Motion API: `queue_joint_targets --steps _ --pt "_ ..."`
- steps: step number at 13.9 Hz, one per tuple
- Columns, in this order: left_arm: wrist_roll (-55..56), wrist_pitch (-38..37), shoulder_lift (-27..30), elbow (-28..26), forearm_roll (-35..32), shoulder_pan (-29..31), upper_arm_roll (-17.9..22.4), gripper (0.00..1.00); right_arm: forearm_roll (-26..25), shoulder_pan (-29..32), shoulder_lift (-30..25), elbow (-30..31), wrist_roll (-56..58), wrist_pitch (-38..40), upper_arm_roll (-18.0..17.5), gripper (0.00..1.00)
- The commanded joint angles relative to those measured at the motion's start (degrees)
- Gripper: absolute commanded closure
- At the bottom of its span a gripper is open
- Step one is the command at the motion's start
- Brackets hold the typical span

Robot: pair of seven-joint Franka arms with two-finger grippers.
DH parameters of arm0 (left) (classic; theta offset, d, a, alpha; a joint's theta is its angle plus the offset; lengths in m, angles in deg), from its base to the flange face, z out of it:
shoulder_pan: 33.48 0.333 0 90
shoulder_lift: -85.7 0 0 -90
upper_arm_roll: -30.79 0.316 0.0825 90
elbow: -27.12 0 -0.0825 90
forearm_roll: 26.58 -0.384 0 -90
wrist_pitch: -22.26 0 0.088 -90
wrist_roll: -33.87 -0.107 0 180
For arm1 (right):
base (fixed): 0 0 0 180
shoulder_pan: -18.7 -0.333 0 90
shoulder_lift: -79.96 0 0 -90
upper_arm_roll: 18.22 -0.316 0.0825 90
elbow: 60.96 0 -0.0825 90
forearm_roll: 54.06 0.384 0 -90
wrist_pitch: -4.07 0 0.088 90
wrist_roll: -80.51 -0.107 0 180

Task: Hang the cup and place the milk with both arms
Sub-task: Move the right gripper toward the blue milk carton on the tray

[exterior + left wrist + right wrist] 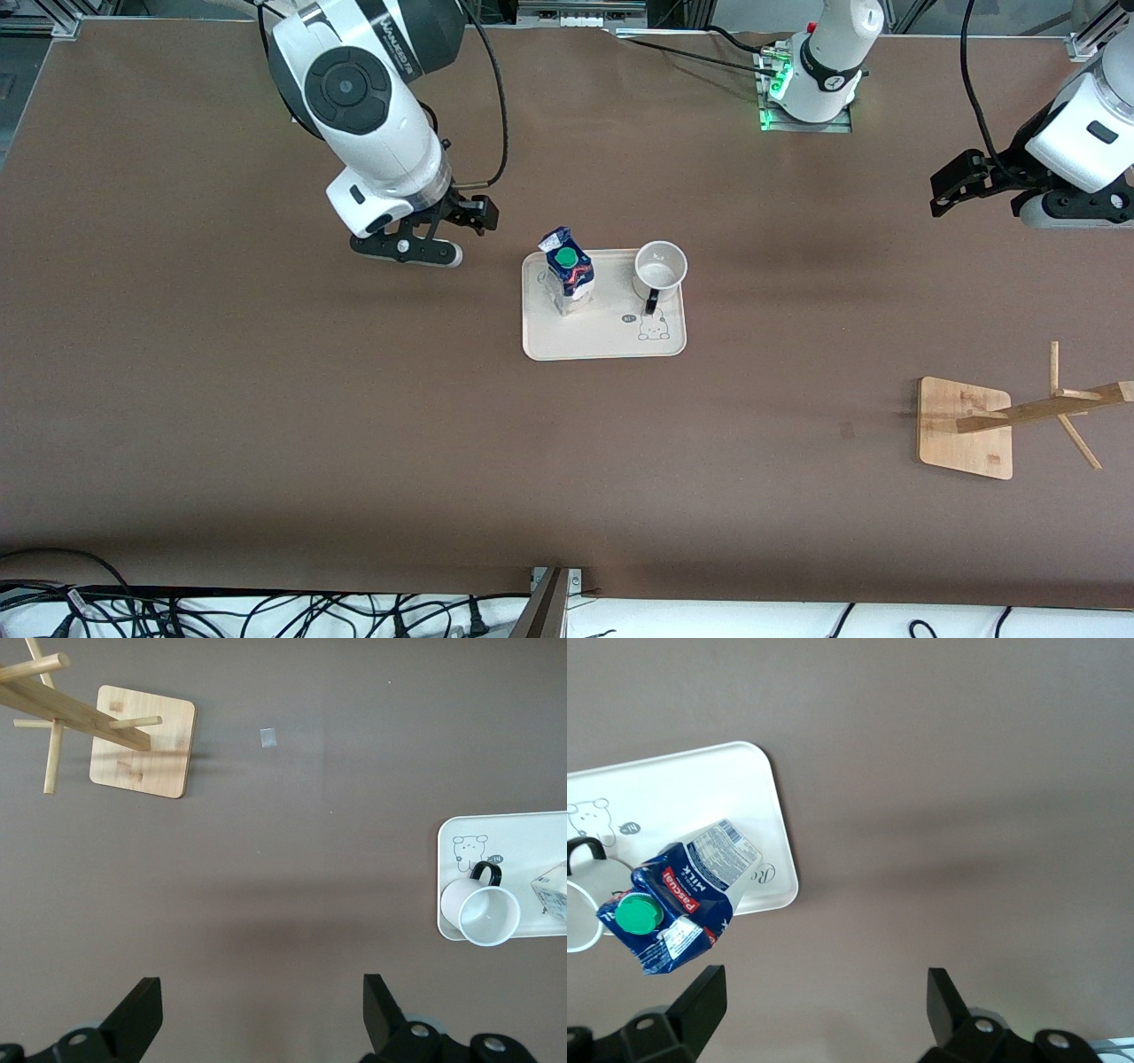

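- The tray (605, 341) lies mid-table; on it stand the milk (570, 276) and the cup (659, 270), side by side, the cup toward the left arm's end.
- The wooden rack (966, 428) stands at about four o'clock from the tray in the front view, well apart, nearer the front camera.

Surface: brown matte desk (266, 425)
Middle: cream rounded rectangular plastic tray (602, 341)
Left arm's end, nearer the front camera: bamboo square-based wooden peg rack (964, 428)
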State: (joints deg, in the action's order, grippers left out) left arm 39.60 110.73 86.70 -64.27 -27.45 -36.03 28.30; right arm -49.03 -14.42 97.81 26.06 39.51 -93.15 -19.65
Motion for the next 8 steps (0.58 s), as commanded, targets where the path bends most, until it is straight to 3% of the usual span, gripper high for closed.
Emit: queue_joint_targets --steps 1,5,8 --pt "0.16 -1.64 -0.30 1.56 0.00 -0.09 -0.06 0.00 -0.02 -3.96 4.02 -1.67 -1.28 -1.29 0.47 0.00" --pt "0.07 -1.64 -0.21 1.56 0.09 0.18 0.12 0.00 1.47 -7.65 10.18 -7.21 -9.68 -2.00 0.38 0.00" --pt "0.07 -1.64 -0.21 1.65 0.09 0.18 -0.06 0.00 3.32 -7.75 10.89 -7.21 -10.52 -4.20 0.11 0.00"
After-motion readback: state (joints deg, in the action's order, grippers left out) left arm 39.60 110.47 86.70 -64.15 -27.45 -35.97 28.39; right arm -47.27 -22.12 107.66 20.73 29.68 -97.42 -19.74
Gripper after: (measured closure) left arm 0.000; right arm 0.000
